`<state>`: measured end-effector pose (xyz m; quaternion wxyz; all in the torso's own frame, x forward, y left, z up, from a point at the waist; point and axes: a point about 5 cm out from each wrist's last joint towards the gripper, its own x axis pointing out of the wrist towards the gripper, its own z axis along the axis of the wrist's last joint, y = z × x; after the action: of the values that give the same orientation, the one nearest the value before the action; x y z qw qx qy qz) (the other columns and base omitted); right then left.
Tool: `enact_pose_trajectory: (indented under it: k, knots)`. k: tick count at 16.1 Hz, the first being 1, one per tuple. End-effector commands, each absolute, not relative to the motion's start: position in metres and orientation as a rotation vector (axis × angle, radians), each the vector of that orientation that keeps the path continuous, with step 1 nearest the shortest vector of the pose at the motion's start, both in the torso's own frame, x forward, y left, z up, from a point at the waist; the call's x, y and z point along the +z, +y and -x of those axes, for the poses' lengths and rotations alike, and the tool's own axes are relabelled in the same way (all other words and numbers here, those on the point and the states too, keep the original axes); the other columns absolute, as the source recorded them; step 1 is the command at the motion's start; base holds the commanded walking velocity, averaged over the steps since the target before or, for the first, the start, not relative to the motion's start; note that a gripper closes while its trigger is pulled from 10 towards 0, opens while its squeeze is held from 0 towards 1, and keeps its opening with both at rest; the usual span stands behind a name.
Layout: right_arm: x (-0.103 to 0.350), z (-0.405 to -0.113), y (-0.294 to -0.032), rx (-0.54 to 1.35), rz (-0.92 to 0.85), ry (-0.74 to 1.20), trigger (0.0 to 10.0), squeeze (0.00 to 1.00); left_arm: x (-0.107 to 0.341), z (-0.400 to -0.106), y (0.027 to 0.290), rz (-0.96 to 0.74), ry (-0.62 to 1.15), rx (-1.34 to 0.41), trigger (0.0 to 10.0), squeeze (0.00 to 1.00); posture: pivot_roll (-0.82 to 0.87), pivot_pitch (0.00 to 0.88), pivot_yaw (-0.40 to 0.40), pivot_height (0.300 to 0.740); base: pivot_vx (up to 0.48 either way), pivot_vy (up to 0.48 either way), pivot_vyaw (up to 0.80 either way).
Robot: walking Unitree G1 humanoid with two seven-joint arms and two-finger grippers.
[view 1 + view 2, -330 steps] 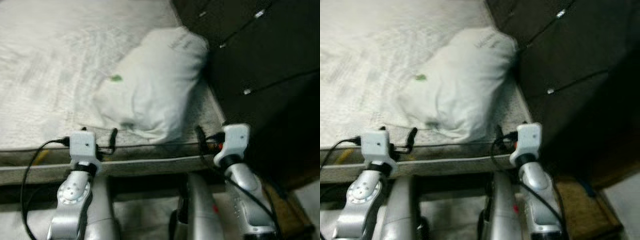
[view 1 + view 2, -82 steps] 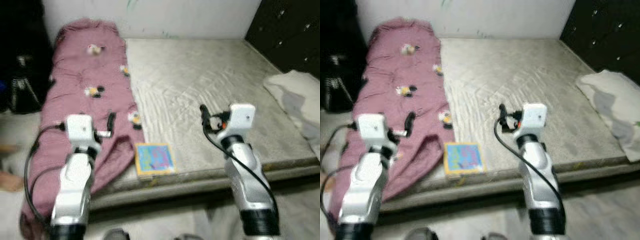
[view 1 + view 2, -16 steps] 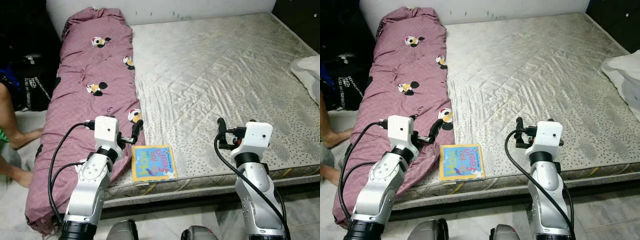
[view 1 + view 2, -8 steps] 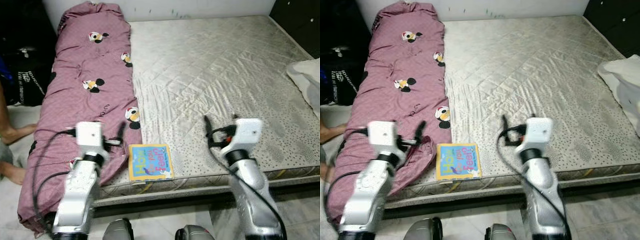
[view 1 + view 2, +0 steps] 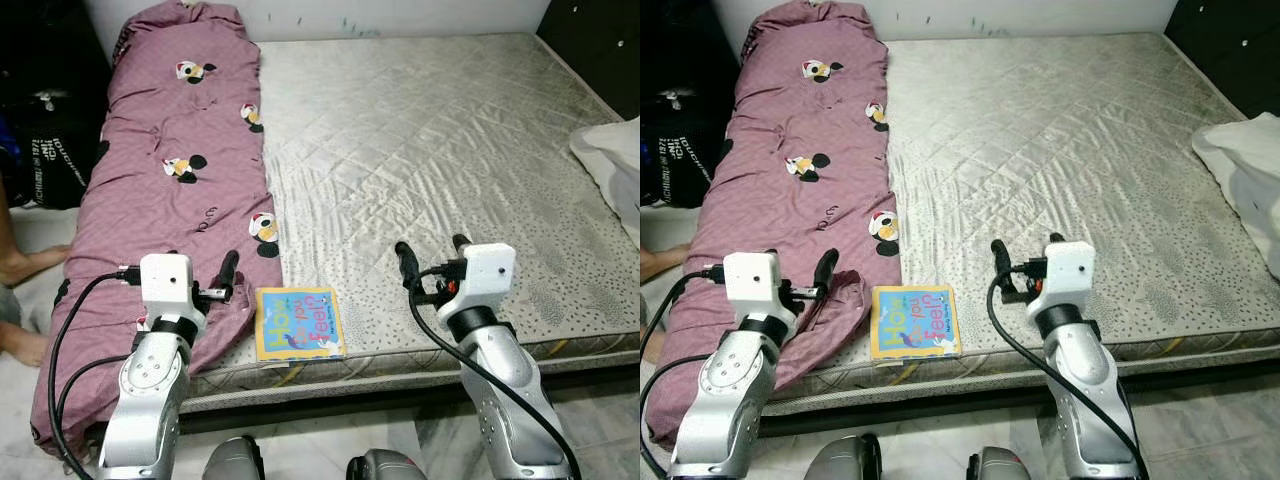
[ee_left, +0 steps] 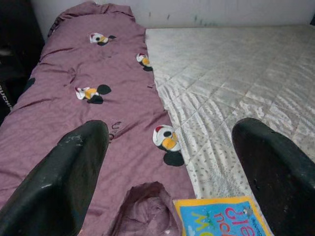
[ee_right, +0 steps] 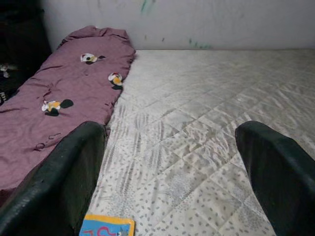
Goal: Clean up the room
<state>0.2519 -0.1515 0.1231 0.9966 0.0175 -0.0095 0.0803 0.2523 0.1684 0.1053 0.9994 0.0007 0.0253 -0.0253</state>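
Hovering spread apart, left hand (image 6: 167,172) and right hand (image 7: 172,177) flank the book (image 5: 298,323).

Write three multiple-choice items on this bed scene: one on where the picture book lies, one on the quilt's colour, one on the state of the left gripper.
1. Where is the picture book?
A. On the mattress near its front edge
B. On the floor
C. On the white pillow

2. What colour is the quilt?
A. Blue
B. Mauve-pink
C. Green

3. How is the left gripper?
A. Shut on the book
B. Shut on the quilt
C. Open, holding nothing

Answers: A, the book lies flat beside the quilt; B, pink with cartoon prints; C, its fingers stand wide apart.
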Motion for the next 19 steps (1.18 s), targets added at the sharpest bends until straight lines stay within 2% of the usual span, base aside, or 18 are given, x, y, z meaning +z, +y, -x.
enact_pose_trajectory:
  k: [1,9,13,19]
  knots:
    - [0.123,-0.254,-0.151,0.163,-0.041,-0.013,10.0,0.0,0.107,-0.251,0.17,-0.015,0.047,-0.033,10.0,0.0,-0.03,0.117,-0.025,0.74,0.0,0.0,0.0]
    - [0.117,-0.27,-0.138,0.243,-0.039,0.024,10.0,0.0,0.105,-0.235,0.181,-0.015,0.046,0.073,10.0,0.0,0.03,0.119,-0.124,0.74,0.0,0.0,0.0]
    - [0.119,-0.272,-0.141,0.245,-0.024,0.024,10.0,0.0,0.105,-0.239,0.177,-0.002,0.038,0.073,10.0,0.0,0.01,0.115,-0.129,0.74,0.0,0.0,0.0]
    - [0.115,-0.265,-0.147,0.19,-0.035,0.029,10.0,0.0,0.105,-0.246,0.171,-0.003,0.046,0.02,10.0,0.0,-0.02,0.122,-0.085,0.74,0.0,0.0,0.0]
